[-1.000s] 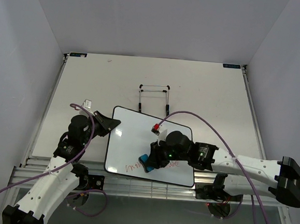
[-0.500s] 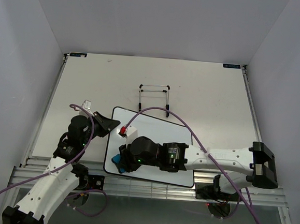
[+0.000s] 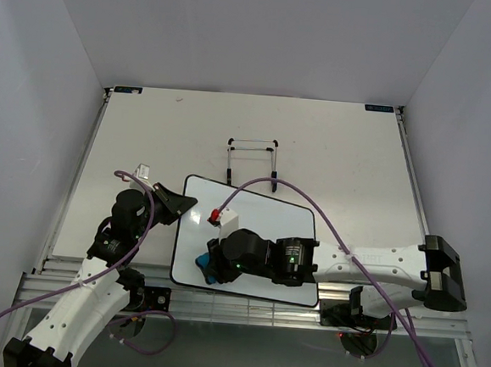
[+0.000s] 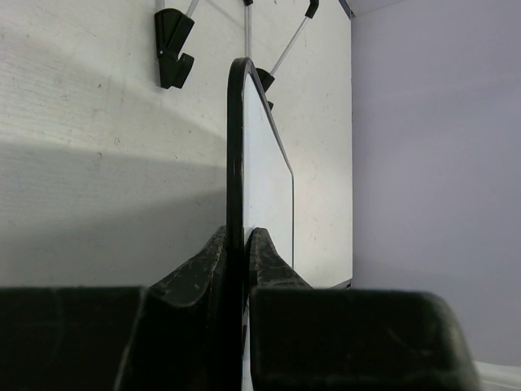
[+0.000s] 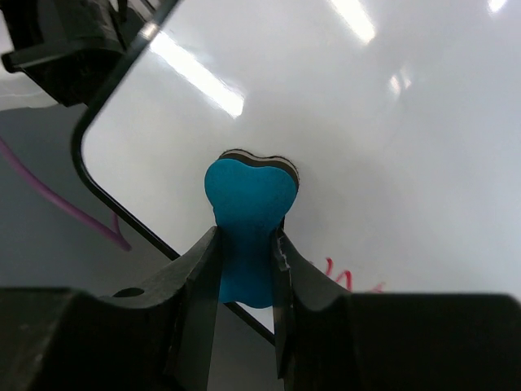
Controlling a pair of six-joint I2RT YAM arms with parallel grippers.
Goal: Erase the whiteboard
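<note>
The whiteboard (image 3: 192,230) is held up off the table, tilted, near the table's front edge, white with a thin black rim. My left gripper (image 3: 184,203) is shut on its upper left edge; the left wrist view shows the rim (image 4: 235,147) edge-on between the jaws of that gripper (image 4: 238,244). My right gripper (image 3: 211,267) is shut on the blue bone-shaped eraser (image 3: 203,265) and presses it on the board's lower left corner. In the right wrist view the eraser (image 5: 248,208) sits between my fingers (image 5: 199,277) on the board (image 5: 366,122). Red writing (image 5: 348,281) shows just right of it.
The black wire stand (image 3: 253,160) stands just behind the board; it also shows in the left wrist view (image 4: 173,45). A purple cable (image 3: 312,207) arcs over the board from the right arm. The table's front edge and metal rail (image 3: 244,309) lie just below the board.
My right gripper swept the eraser left along the board's bottom edge to the lower left corner, then came back slightly right. The left gripper and the board have not moved.
</note>
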